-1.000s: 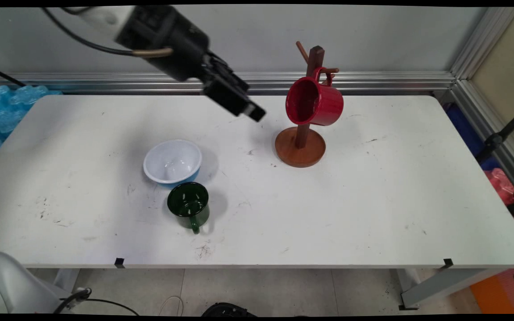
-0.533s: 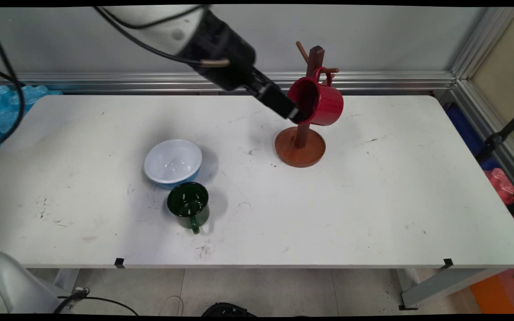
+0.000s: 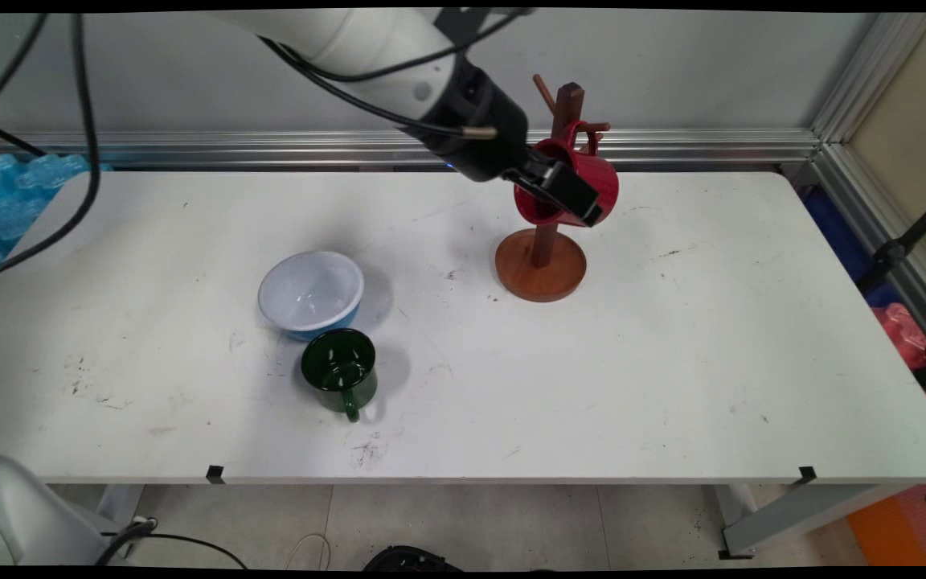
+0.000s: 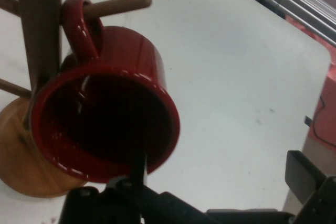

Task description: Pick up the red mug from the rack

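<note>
Hand (image 3: pixel 563 197) spread wide about the rim of a red mug (image 4: pixel 113 114), one finger inside it. The mug hangs by its handle from a wooden mug tree (image 3: pixel 542 265) on the table (image 3: pixel 672 362).

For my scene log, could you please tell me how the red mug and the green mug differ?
The red mug hangs tilted by its handle on the wooden rack, at the open gripper; the green mug stands upright on the table. Both are empty.

Red mug (image 3: pixel 583 173) hanging on wooden rack (image 3: pixel 542 265)
</note>
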`<state>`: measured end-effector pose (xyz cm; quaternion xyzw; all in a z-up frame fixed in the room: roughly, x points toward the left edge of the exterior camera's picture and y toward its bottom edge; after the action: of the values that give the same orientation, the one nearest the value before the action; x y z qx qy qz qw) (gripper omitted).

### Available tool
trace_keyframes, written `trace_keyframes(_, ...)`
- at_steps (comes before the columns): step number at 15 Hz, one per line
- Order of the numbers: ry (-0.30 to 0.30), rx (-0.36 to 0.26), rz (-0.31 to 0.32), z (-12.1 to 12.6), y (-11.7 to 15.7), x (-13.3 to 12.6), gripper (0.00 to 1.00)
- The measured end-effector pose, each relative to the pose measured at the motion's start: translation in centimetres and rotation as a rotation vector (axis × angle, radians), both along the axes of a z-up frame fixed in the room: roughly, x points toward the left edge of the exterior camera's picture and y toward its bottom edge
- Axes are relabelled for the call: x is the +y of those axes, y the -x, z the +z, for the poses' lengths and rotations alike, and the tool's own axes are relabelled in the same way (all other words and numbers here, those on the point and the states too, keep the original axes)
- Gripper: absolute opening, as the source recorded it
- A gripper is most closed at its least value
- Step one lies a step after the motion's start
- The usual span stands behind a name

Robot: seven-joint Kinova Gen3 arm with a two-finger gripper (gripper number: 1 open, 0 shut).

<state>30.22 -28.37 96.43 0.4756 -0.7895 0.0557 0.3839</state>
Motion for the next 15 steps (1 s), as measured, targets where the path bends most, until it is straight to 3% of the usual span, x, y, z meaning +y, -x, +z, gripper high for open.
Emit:
trace_keyframes(12,-0.031,0.013,0.147,-2.3,3.4,-2.4,1.0)
trace_keyframes(13,-0.031,0.013,0.157,-2.4,3.5,-2.5,0.0)
trace_keyframes(15,-0.033,0.014,0.176,-2.6,3.7,-2.7,0.0)
